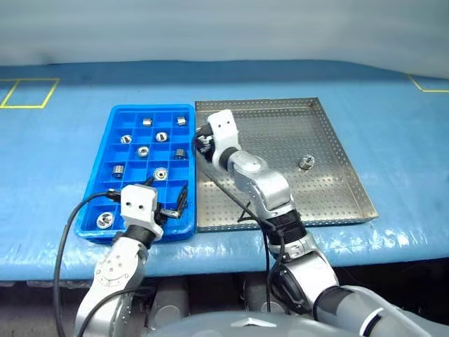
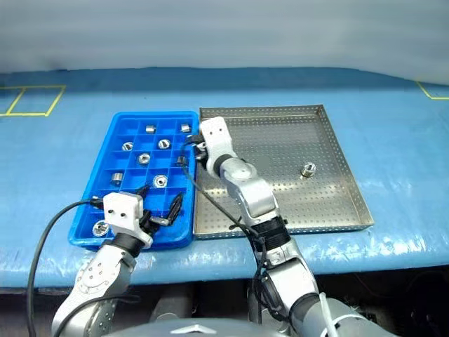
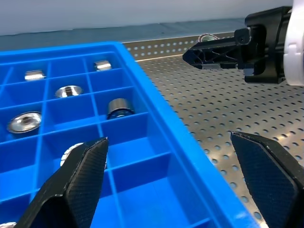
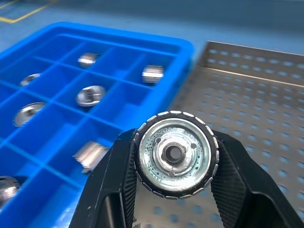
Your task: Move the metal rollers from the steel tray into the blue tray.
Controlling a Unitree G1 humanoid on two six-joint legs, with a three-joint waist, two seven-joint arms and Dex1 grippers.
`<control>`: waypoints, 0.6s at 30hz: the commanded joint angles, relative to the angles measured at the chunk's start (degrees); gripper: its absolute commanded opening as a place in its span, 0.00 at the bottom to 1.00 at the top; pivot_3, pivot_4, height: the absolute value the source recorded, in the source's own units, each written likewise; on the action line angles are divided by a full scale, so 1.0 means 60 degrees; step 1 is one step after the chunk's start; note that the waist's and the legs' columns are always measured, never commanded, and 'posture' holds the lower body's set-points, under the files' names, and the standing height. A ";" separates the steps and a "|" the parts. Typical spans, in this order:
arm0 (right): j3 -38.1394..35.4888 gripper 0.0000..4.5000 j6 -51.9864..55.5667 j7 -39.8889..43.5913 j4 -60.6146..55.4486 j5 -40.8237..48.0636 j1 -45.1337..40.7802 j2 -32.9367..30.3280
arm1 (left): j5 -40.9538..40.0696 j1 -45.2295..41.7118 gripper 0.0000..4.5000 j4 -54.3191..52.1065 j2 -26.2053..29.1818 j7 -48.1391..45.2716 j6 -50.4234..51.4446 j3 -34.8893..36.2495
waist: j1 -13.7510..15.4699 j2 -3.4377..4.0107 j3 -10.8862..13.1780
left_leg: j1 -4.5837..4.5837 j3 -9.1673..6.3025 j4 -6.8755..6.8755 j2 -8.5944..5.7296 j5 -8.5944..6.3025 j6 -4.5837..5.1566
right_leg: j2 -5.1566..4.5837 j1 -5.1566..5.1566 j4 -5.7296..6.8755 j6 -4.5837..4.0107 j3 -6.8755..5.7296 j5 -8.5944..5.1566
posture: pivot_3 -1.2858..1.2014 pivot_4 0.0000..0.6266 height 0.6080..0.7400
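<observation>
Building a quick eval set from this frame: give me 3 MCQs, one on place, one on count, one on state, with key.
1. Where does the right gripper hang?
A. over the steel tray's left edge, beside the blue tray
B. over the steel tray's far right corner
C. off the table

2. How many metal rollers lie loose on the steel tray's floor?
A. none
B. one
C. four

3. How do the left gripper's fingers stand?
A. shut on a roller
B. shut on nothing
C. spread open, holding nothing

Key:
1 A: the head views place it above the steel tray by the blue tray.
2 B: a single loose roller sits toward the steel tray's right side.
3 C: the left gripper shows a wide gap between its fingers, while the held roller is clamped in the right gripper.
</observation>
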 commanded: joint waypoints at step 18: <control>0.2734 0.40 0.2188 0.2235 -0.2105 -0.0196 -0.0239 -0.1271 | 0.0511 0.1968 1.00 -0.1161 -0.0041 -0.0030 -0.1142 -0.0113 | 0.0924 -0.0001 0.0000 | -0.0005 0.0011 0.0000 0.0000 0.0002 -0.0004 | -0.0005 -0.0015 -0.0007 -0.0051 -0.0005 -0.0059 | 0.64 0.24 1.00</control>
